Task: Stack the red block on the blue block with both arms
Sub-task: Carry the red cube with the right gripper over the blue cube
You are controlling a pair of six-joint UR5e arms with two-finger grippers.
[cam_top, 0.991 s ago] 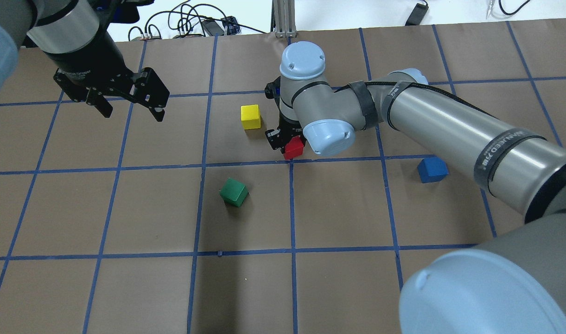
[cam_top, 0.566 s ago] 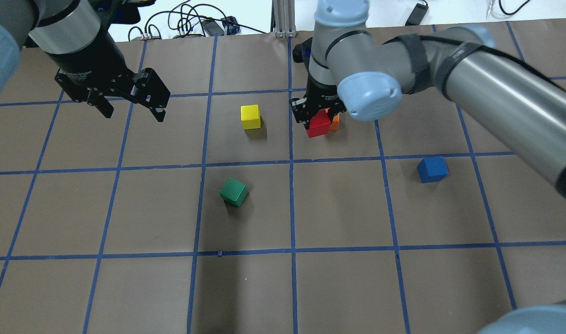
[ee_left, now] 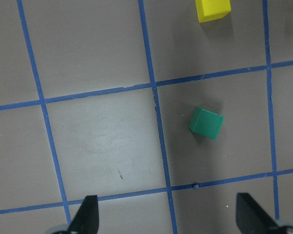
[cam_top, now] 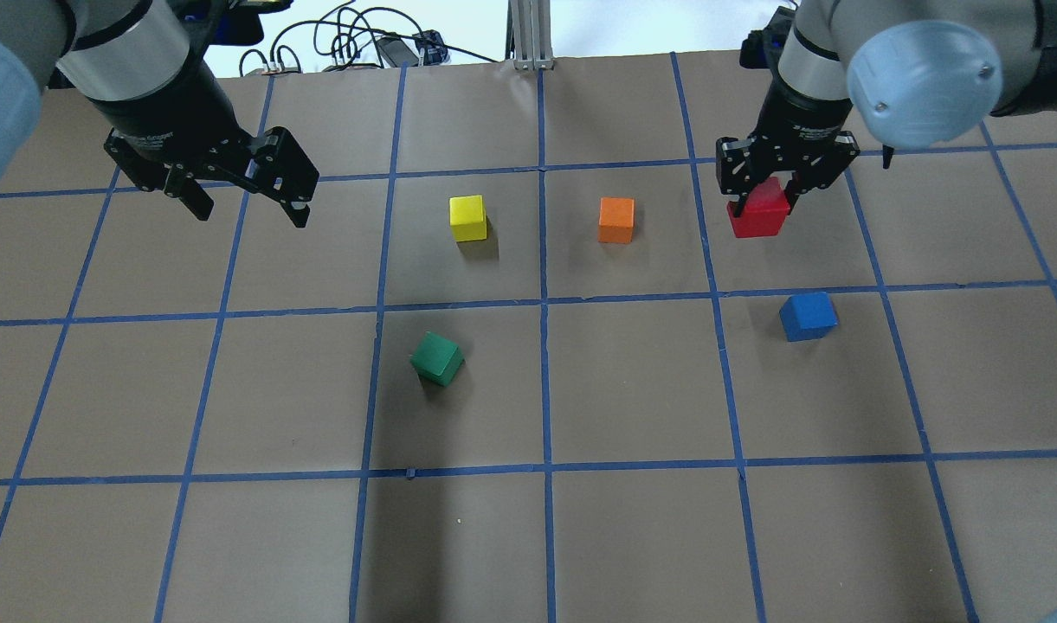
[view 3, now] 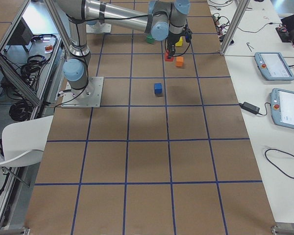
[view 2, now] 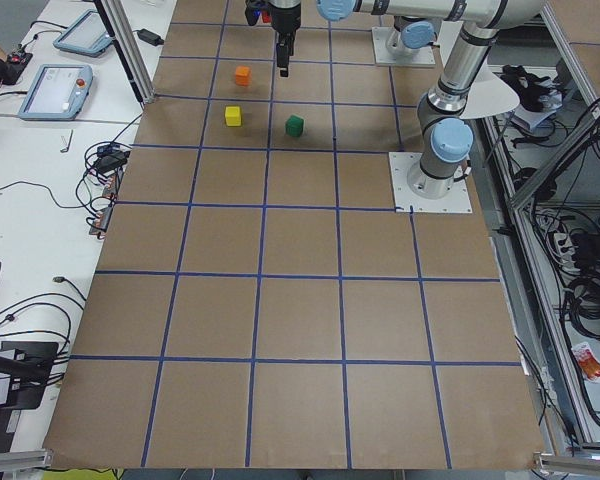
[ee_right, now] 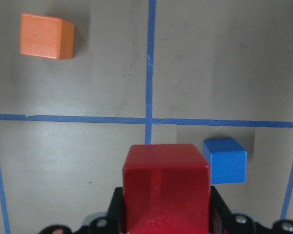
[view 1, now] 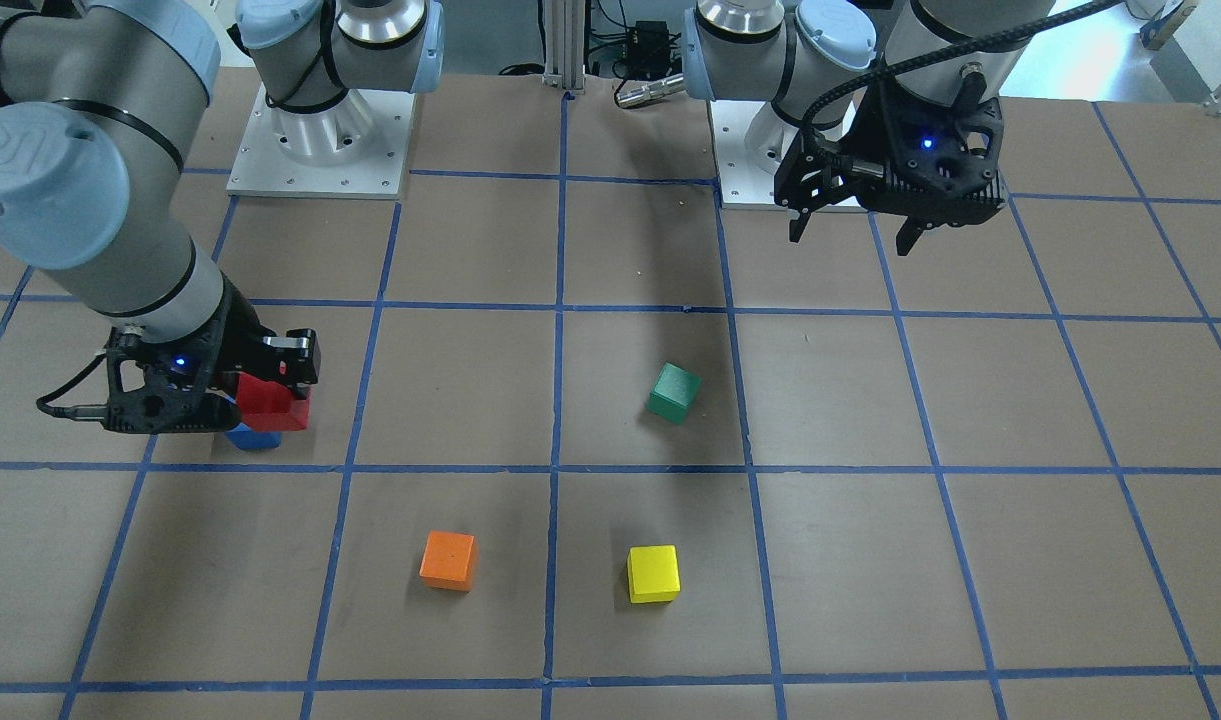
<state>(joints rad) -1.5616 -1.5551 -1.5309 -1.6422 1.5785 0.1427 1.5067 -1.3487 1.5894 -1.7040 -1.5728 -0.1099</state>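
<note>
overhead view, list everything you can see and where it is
table: 1, brown with a blue tape grid, fills the view
yellow block: 1, yellow, far centre-left
orange block: 1, orange, far centre, right of the yellow one
green block: 1, green, centre-left, turned askew to the grid
blue block: 1, blue, right side, alone on the table
red block: 1, red, held beyond the blue one
cables: several, black, past the far edge
left tool: 1, black, open, empty, far left
right tool: 1, black, closed on the red block

Brown table (cam_top: 234,398) with blue tape grid, white chair (view 3: 24,137), cable-strewn white benches (view 2: 40,200)
</note>
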